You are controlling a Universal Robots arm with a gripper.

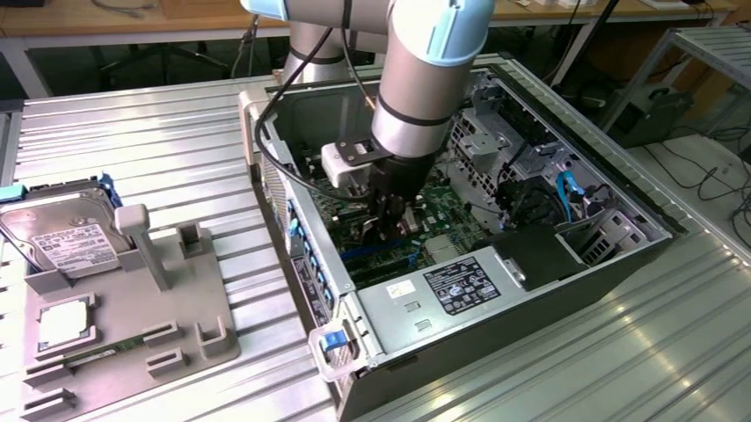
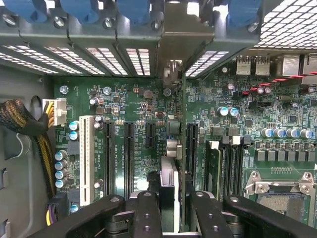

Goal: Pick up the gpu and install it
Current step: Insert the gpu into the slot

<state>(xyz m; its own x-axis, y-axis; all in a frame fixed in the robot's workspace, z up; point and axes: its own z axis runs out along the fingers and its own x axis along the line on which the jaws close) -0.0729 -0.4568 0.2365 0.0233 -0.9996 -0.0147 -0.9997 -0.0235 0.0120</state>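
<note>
1. At the exterior view's left you have the grey parts tray, with the silver hard drive propped at its far end and a small square processor lying flat nearer the camera. The drive's white label carries print that you cannot read.

2. In the middle, the open computer case lies on its side with your arm reaching into it. The gripper is low over the motherboard.

3. In the wrist view the gpu stands edge-on between the black fingers, which are closed on it. Its pale bracket reaches up to the rear slot openings. You are in the install step: the card is inside the case, over the row of expansion slots.

4. Your next move, as I judge it, calls for the card's edge to line up squarely with one slot, bracket in its opening, then a straight push.

5. To the exterior view's right, the power supply bears a dark sticker, illegible; board print beside the slots is unreadable too.
</note>
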